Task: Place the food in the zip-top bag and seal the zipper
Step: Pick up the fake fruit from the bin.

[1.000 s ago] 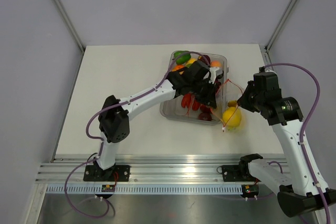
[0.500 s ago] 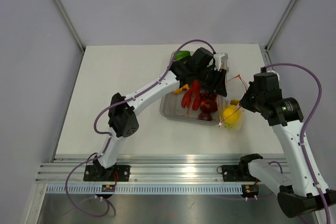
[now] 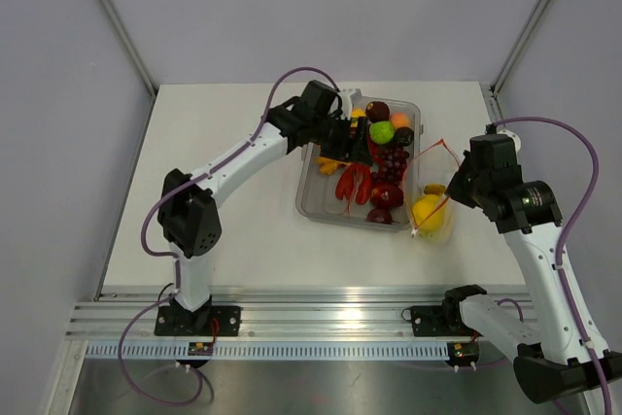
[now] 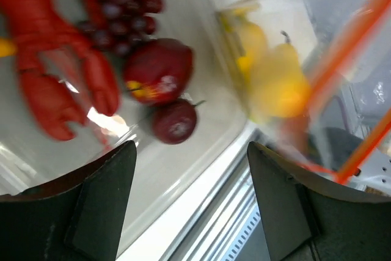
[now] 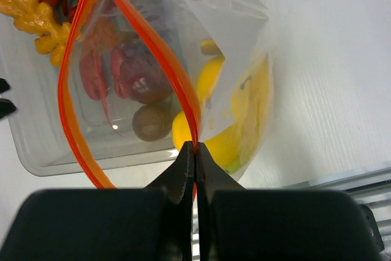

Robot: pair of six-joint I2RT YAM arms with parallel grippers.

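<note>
My left arm is stretched over the tray (image 3: 306, 206), left gripper (image 4: 192, 206) spread, empty. Right arm bent, right gripper (image 5: 194, 151) pinching the zipper (image 5: 160, 50) of the zip-top bag (image 5: 238, 41) just right of the tray, yellow fruit (image 5: 244, 114) inside. Left wrist view: one lobster (image 4: 49, 59), one grape bunch (image 4: 119, 4), two dark red fruits (image 4: 159, 71).

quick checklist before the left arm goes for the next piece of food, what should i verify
1. Right jaws shut on the zipper: ok.
2. Mouth of the zip-top bag open as a loop: ok.
3. Left jaws open with nothing between them: ok.
4. Food to pick in the tray: ok. The lobster, grapes and dark red fruits lie under the left wrist camera.
5. Room in the bag beside the yellow fruit: ok.
6. Zipper sealed: not ok, food is not all bagged yet.
</note>
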